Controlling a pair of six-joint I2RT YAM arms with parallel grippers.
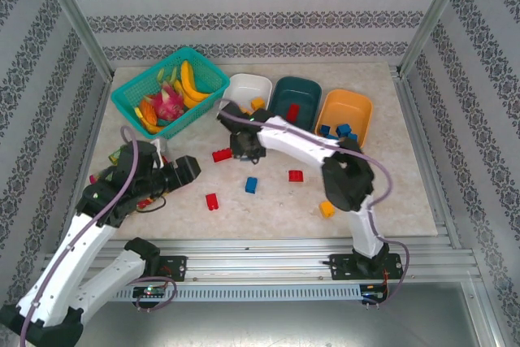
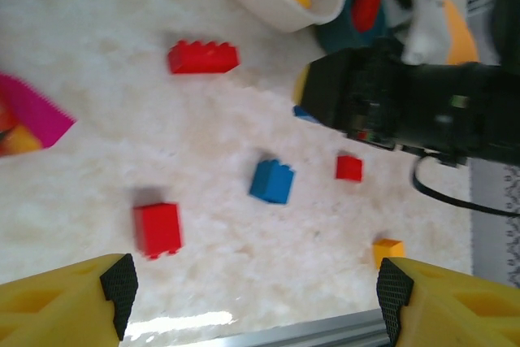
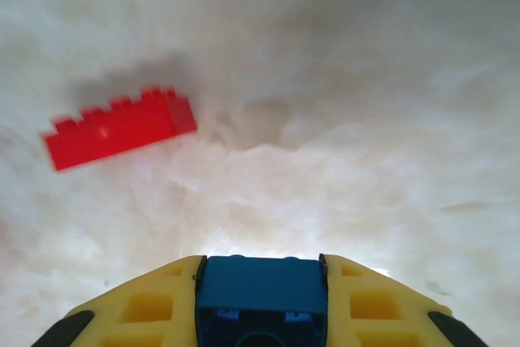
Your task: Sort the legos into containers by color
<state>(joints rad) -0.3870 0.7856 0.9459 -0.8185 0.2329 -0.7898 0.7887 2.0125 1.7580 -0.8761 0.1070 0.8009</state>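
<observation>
the right arm reaches from its base far over to the left, bent at the elbow, and the right gripper (image 3: 260,272) points down at the table (image 1: 406,184) just in front of the white tub (image 1: 244,80). its yellow fingers (image 3: 146,306) are squeezed onto a blue brick (image 3: 262,292), one finger on each side, close to the table. a long red brick (image 3: 120,127) lies flat near it. the left arm lies low on the left side and points to the right. the left gripper (image 2: 252,290) hangs over the table with its fingers wide apart and nothing between them. in front of it lie a red brick (image 2: 158,229), another blue brick (image 2: 272,182), a small red brick (image 2: 348,167) and an orange brick (image 2: 387,248), all apart from each other. the white tub, the teal tub (image 1: 280,99) and the orange tub (image 1: 357,107) stand in a row at the back (yellow bricks in the white one, a red one in the teal, blue ones in the orange). a green-blue basket (image 1: 150,75) of toy fruit sits at the back left. the table is pale and cloudy like marble, and the walls have grey flowery stripes.
</observation>
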